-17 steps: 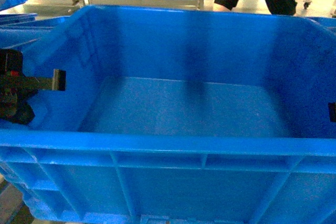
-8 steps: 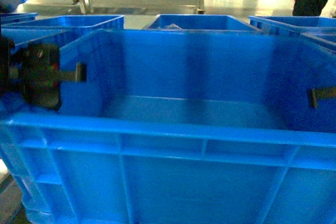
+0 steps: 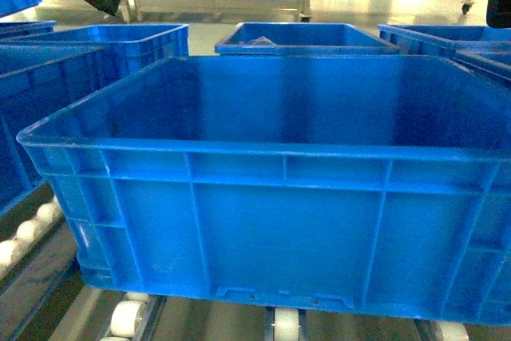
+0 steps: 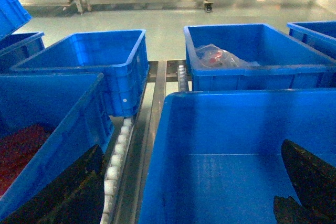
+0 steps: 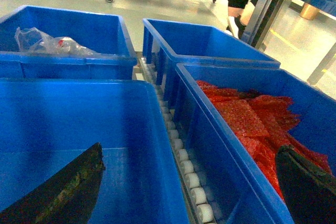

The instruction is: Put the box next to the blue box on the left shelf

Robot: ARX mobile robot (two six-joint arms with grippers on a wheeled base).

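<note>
Both grippers have let go of the box [image 3: 279, 189] and still show at the top of the head view.
Left gripper [image 4: 189, 182] spread wide over its left wall, right gripper [image 5: 189, 182] wide over its right wall; it sits on the left shelf [image 3: 128, 319] rollers between neighbouring crates.

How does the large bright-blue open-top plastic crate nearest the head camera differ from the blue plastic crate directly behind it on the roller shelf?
The large bright-blue open-top plastic crate is empty, with a bare floor; the blue plastic crate directly behind it holds a crumpled clear plastic bag. The near crate looks wider and fills the head view; the rear one shows mostly its rim there. Both are blue, open-topped, thick-rimmed, and stand on the white rollers.
</note>
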